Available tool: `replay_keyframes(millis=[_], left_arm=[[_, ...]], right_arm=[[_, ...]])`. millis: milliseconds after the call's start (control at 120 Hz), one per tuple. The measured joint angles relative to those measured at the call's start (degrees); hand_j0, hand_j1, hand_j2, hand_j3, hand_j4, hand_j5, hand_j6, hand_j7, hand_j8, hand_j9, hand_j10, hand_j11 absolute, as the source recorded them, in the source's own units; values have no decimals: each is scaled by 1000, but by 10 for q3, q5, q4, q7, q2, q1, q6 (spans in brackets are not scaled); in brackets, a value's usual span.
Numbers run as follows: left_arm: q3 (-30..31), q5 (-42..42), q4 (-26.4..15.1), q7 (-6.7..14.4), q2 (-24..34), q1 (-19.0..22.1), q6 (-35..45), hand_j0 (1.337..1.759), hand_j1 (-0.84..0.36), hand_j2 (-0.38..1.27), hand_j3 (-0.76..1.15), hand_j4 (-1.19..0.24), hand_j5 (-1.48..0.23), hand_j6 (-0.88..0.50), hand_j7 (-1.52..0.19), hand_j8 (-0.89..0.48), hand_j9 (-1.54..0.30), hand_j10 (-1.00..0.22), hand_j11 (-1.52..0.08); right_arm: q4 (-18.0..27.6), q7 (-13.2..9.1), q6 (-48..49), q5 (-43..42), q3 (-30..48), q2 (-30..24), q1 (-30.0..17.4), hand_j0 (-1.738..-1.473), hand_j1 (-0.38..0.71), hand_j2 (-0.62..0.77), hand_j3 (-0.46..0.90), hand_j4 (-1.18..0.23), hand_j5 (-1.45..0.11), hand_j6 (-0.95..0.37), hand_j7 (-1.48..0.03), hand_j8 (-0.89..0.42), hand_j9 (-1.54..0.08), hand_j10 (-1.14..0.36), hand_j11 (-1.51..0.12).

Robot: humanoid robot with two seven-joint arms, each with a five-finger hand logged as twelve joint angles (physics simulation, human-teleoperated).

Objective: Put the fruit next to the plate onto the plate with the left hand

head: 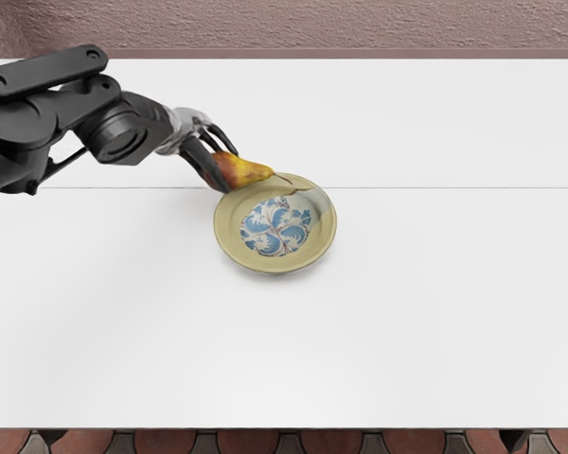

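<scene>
Left hand (204, 151) is clamped round the fruit (244, 171). On the white counter (435, 322), the plate (225, 227) has the fruit over its eleven o'clock rim. Probably mid-carry; the next move calls for shifting toward five o'clock, lowering, then releasing.

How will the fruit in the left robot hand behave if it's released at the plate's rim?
The fruit looks rounded and tapered, so it would probably roll in a curve rather than stay put. It shows no squashing in the left robot hand, so it is likely stiff. The plate looks shallow and dished, which may guide the fruit inward.
</scene>
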Motion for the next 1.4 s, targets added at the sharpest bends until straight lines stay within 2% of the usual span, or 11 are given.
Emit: replay_keyframes(millis=[108,192,358,483,592,658,758,892,1008,1175,1400], left_arm=[[2,0,-1,0,-42,0,-1,1656,-321,508,0,-500,-937,-327,-905,-328,-905,-659,-914],[2,-1,-2,0,-45,-1,-10,1656,-332,549,0,-499,-939,-326,-906,-332,-906,-662,-913],[3,-3,-3,0,-49,-1,-22,1656,-296,474,0,-514,-917,-352,-894,-341,-897,-663,-901],[4,3,-3,0,-42,-6,-26,1657,-109,285,0,-370,-617,-276,-604,-272,-605,-451,-608],[1,1,-3,0,-31,-20,-70,1657,63,171,0,-232,-382,-177,-374,-175,-374,-279,-376],[-12,-2,-3,0,-11,-25,-104,1658,137,125,0,-173,-282,-134,-276,-132,-277,-207,-278],[-82,-17,-3,0,36,-11,-202,1658,211,78,0,-113,-182,-89,-178,-88,-179,-134,-179],[-137,-106,-2,0,100,6,-282,1658,267,42,0,-68,-105,-56,-103,-55,-104,-79,-104],[-152,-197,-2,0,153,45,-302,1658,296,25,0,-44,-67,-37,-66,-37,-66,-50,-66],[-166,-256,-2,0,197,108,-310,1658,318,12,0,-26,-37,-23,-37,-23,-37,-28,-37],[-170,-297,-1,0,287,139,-312,1658,331,5,0,-14,-20,-13,-20,-13,-20,-15,-20]], right_arm=[[0,0,0,0,0,0,0,-1658,-331,-3,0,-15,-20,-15,-20,-15,-20,-15,-20],[0,0,0,0,0,0,0,-1658,-331,-3,0,-15,-20,-15,-20,-15,-20,-15,-20],[0,0,0,0,0,0,0,-1658,-331,-3,0,-15,-20,-15,-20,-15,-20,-15,-20],[0,0,0,0,0,0,0,-1658,-331,-3,0,-15,-20,-15,-20,-15,-20,-15,-20],[0,0,0,0,0,0,0,-1658,-331,-3,0,-15,-20,-15,-20,-15,-20,-15,-20],[0,0,0,0,0,0,0,-1658,-331,-3,0,-15,-20,-15,-20,-15,-20,-15,-20],[0,0,0,0,0,0,0,-1658,-331,-3,0,-15,-20,-15,-20,-15,-20,-15,-20],[0,0,0,0,0,0,0,-1658,-331,-3,0,-15,-20,-15,-20,-15,-20,-15,-20],[0,0,0,0,0,0,0,-1658,-331,-3,0,-15,-20,-15,-20,-15,-20,-15,-20],[0,0,0,0,0,0,0,-1658,-331,-3,0,-15,-20,-15,-20,-15,-20,-15,-20],[0,0,0,-1,0,0,0,-1658,-331,-3,0,-15,-20,-15,-20,-15,-20,-15,-20]])
